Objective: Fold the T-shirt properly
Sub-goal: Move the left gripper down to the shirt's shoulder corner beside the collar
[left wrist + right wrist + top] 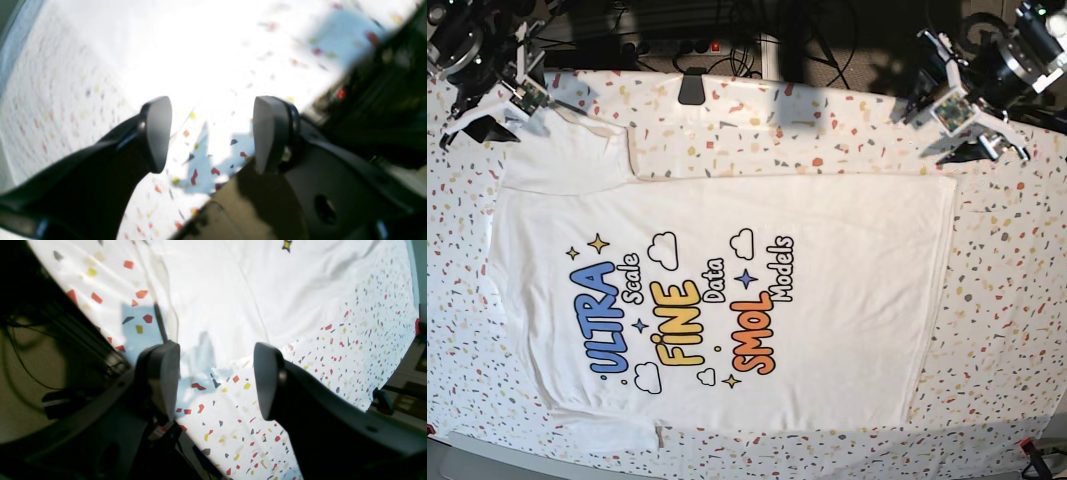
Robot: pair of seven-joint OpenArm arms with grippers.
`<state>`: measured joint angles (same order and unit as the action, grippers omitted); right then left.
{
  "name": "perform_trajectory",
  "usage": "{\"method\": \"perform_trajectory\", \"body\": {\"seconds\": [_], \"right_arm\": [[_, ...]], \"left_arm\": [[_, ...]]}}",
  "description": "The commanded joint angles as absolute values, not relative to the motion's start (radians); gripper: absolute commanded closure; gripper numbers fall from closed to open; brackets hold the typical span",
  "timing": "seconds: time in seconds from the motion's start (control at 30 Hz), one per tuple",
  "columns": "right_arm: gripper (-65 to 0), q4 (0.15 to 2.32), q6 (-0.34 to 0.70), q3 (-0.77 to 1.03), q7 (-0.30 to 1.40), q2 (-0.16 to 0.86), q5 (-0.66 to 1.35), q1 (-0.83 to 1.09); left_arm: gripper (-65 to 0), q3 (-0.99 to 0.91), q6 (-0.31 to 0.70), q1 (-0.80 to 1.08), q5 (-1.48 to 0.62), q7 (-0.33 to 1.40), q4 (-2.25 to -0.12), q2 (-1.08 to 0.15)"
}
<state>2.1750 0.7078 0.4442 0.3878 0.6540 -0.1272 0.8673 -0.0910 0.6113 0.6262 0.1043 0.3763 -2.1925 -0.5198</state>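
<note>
Left gripper (210, 133): raised over the speckled tabletop (1017, 290) at a far corner, jaws wide apart, holding nothing.
Right gripper (217, 380): raised over the opposite far corner, by a sleeve, jaws apart, empty.
T-shirt (727, 300): spread flat on the tabletop, print up.

The T-shirt (827, 290) is plain white, with a print on it: "ULTRA" in blue, "FINE" in yellow, "SMOL" in orange, the smaller words in black, plus white clouds and little yellow and blue stars. The table (1017, 300) is white too, speckled all over with red, yellow and dark grey flecks.
</note>
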Motion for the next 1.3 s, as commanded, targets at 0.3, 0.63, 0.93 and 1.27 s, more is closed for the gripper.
{"method": "perform_trajectory", "body": {"seconds": [0.3,0.63,0.93,1.27], "right_arm": [[-35.6,2.191,0.698,0.451,0.317,0.671,-0.127,0.87],[-35.6,2.191,0.698,0.451,0.281,0.67,-0.127,0.864],[-35.6,2.191,0.696,0.451,0.281,0.671,-0.127,0.864],[-35.6,2.191,0.695,0.451,0.286,0.67,-0.127,0.864]], "left_arm": [[-37.2,0.037,0.471,0.547,0.392,0.317,-2.205,-0.709],[-37.1,0.042,0.471,0.466,0.393,0.254,-2.066,-0.733],[-37.1,0.088,0.47,0.355,0.393,0.223,-1.837,-0.732],[-36.9,0.342,0.351,0.238,0.561,0.344,-1.771,-0.732]]}}
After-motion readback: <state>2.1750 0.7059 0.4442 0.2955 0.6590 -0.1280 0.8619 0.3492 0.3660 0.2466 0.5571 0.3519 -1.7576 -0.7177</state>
